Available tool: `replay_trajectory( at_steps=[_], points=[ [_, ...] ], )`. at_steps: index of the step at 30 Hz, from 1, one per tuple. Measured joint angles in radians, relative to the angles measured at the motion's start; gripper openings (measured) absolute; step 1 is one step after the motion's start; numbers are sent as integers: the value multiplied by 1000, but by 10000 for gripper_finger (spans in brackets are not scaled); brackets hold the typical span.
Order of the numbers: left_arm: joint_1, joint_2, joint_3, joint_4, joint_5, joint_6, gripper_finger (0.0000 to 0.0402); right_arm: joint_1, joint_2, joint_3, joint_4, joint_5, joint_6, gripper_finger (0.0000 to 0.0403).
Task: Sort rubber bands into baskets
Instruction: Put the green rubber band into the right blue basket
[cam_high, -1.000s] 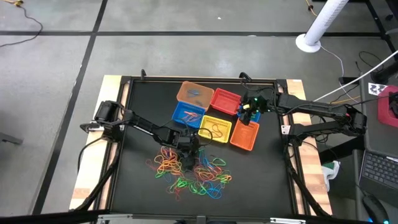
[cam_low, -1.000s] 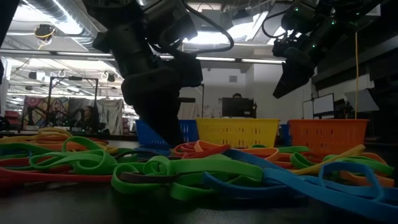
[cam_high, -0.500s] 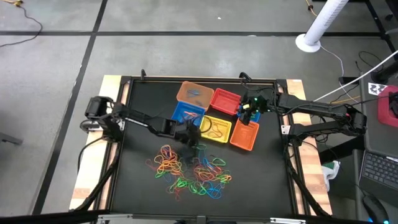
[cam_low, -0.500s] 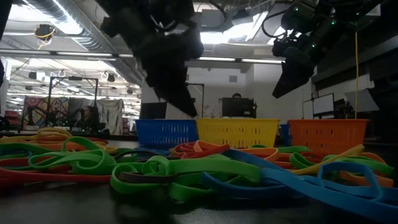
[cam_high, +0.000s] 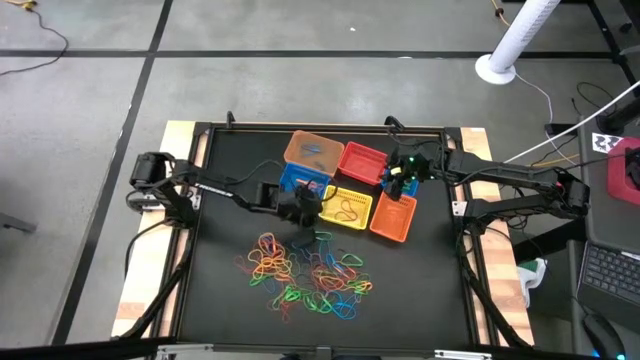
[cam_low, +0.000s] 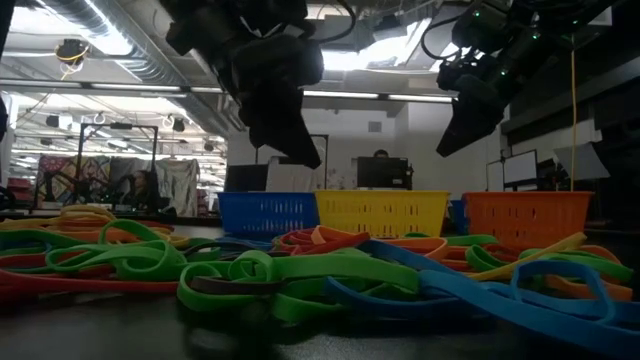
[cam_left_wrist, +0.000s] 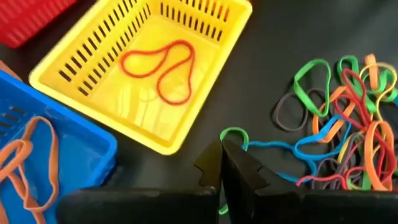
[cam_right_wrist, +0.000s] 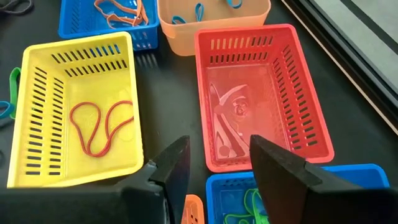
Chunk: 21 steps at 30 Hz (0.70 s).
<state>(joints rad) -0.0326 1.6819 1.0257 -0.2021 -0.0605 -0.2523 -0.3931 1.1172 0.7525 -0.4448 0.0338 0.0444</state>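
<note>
The slotted yellow plastic basket (cam_left_wrist: 149, 81) and the red plastic basket (cam_right_wrist: 261, 93) look smooth with a slight sheen, the thin coloured rubber bands (cam_left_wrist: 339, 118) look soft and matt, and the black counter (cam_high: 225, 250) looks matt inside pale wooden edges (cam_high: 180, 135).

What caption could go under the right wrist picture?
Open right fingers hang over a red basket, beside a yellow basket holding one red rubber band.
</note>
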Motion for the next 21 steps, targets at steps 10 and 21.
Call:
replay_trajectory(
  at_steps=[10,21],
  points=[
    [-45,69,-1,6,0,30,137,0,0,0,6,0,0,168],
    [-50,204,0,12,-2,34,196,0,0,0,9,0,0,168]
  ],
)
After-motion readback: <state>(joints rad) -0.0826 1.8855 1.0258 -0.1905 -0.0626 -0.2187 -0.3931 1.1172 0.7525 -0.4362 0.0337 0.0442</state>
